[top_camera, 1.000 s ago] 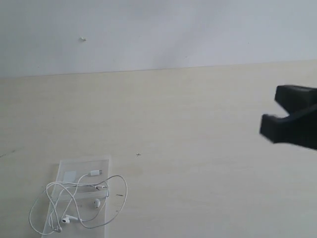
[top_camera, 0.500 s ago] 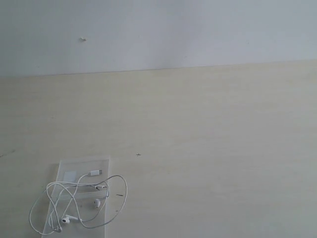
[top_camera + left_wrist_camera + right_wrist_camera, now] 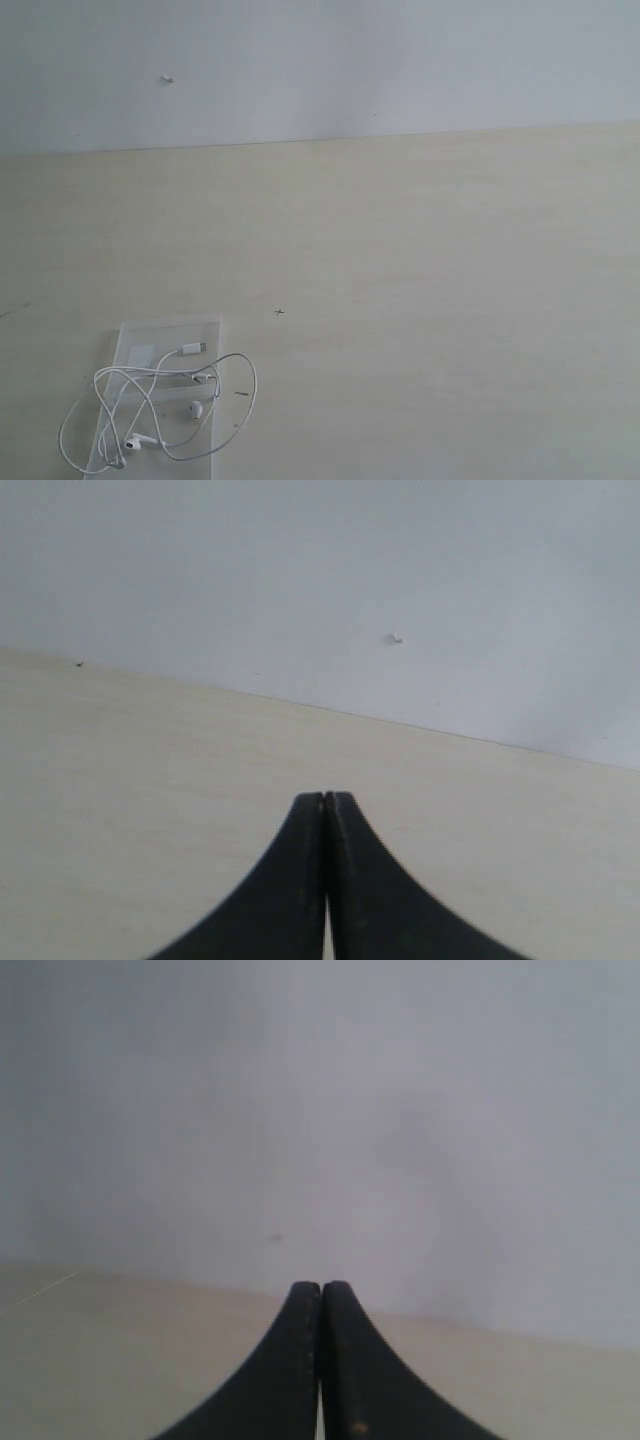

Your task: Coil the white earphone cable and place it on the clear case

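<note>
The white earphone cable (image 3: 160,400) lies in loose loops on the clear case (image 3: 205,330) at the lower left of the exterior view, with some loops hanging over the case's left and right sides. Two earbuds rest on the case's near half and the plug lies by its whitish label. Neither arm shows in the exterior view. My left gripper (image 3: 326,798) is shut with nothing in it, facing bare table and wall. In its own wrist view, my right gripper (image 3: 321,1287) is likewise shut and holds nothing. Neither wrist view shows the cable or the case.
The pale wooden table (image 3: 400,300) runs back to a white wall (image 3: 320,60). A small dark mark (image 3: 279,312) sits on the table right of the case. A small speck (image 3: 167,79) is on the wall.
The right gripper, seen at the right edge one second ago, has left the exterior view. The cable and case have not moved.
</note>
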Robot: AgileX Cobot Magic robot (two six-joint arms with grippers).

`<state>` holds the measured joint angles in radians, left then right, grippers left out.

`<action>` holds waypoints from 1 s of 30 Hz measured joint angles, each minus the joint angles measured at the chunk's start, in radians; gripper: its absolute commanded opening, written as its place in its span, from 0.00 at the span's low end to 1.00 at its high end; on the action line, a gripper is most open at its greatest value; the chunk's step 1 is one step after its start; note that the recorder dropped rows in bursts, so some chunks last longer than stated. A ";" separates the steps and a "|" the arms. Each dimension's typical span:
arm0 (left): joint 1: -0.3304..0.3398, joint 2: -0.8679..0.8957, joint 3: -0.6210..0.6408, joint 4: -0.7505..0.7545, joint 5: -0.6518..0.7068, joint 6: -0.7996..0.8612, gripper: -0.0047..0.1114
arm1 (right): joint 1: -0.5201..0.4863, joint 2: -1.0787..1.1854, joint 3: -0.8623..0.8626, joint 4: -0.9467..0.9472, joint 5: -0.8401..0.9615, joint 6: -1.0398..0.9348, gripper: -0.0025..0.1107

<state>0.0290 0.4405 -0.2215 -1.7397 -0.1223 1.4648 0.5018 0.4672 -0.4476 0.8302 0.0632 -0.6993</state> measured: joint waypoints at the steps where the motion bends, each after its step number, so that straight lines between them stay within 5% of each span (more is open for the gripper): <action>1: 0.000 0.000 0.000 0.000 0.000 0.000 0.04 | 0.000 0.000 0.000 -0.148 0.070 0.199 0.02; 5: 0.000 0.000 0.000 0.000 0.000 0.000 0.04 | 0.000 0.000 0.024 -0.621 0.282 0.759 0.02; 8: 0.000 0.000 0.000 0.000 0.000 0.000 0.04 | 0.000 0.000 0.070 -0.803 0.331 0.896 0.02; 16: 0.000 0.000 0.000 0.000 0.000 0.000 0.04 | -0.016 -0.025 0.149 -0.895 0.311 0.779 0.02; 30: 0.000 0.000 0.000 0.000 0.000 -0.002 0.04 | -0.350 -0.432 0.409 -0.908 0.164 0.755 0.02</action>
<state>0.0290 0.4405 -0.2215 -1.7397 -0.1223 1.4626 0.1518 0.0352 -0.0383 -0.0776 0.2273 0.0559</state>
